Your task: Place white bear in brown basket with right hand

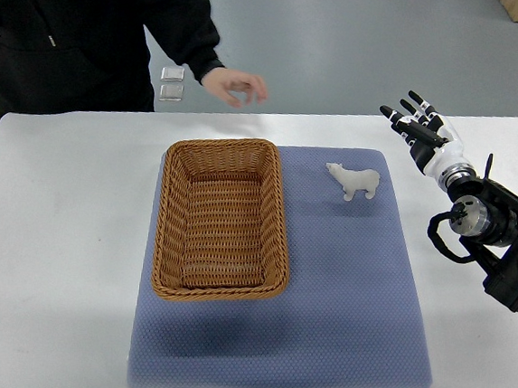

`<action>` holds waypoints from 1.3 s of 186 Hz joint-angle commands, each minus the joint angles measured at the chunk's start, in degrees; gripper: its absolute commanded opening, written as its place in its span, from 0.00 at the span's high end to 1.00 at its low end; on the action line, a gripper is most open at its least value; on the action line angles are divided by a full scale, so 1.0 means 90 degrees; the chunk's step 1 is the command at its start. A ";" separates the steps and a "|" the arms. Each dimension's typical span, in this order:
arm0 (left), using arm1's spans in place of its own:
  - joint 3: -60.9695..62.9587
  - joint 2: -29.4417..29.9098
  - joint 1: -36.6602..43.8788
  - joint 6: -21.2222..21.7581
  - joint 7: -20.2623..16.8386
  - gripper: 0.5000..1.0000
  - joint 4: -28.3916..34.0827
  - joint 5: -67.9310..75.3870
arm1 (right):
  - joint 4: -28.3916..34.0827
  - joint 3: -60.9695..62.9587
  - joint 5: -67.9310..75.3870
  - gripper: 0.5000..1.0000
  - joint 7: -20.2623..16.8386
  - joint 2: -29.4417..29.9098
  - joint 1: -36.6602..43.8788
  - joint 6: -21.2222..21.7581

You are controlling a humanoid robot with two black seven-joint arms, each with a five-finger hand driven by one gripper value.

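Bear [354, 180] stands upright on the blue mat [340, 310], just right of the basket [223, 218] and apart from its rim, head toward the basket. Basket is empty, long side running away from the robot, so its open top is free to receive the bear from the right. Right hand [417, 124] is raised over the bench [45, 257] beyond the mat's far right corner, well clear of the bear, fingers spread wide and holding nothing; judged to be readied for the reach, which has not begun. A person's hand [235, 86] hovers at the far edge of the bench, loosely curled, touching neither item. Left arm is not visible. Task not yet started.
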 commanded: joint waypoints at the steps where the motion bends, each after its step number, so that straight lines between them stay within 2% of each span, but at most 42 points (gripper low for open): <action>1: 0.0000 0.0000 -0.0002 0.0000 0.0002 0.00 0.0000 0.0000 | -0.0006 0.0000 0.0000 0.14 0.0000 0.0000 0.0002 0.0000; 205: -0.0010 0.0000 -0.0002 0.0000 -0.0008 0.00 0.0000 0.0000 | -0.0152 -0.0010 0.0000 0.14 0.0000 -0.0029 0.0119 0.0010; 242: -0.0010 0.0000 0.0008 0.0000 -0.0008 0.00 0.0000 0.0000 | -0.0152 -0.0020 -0.0059 0.14 0.0000 -0.0137 0.0148 0.0166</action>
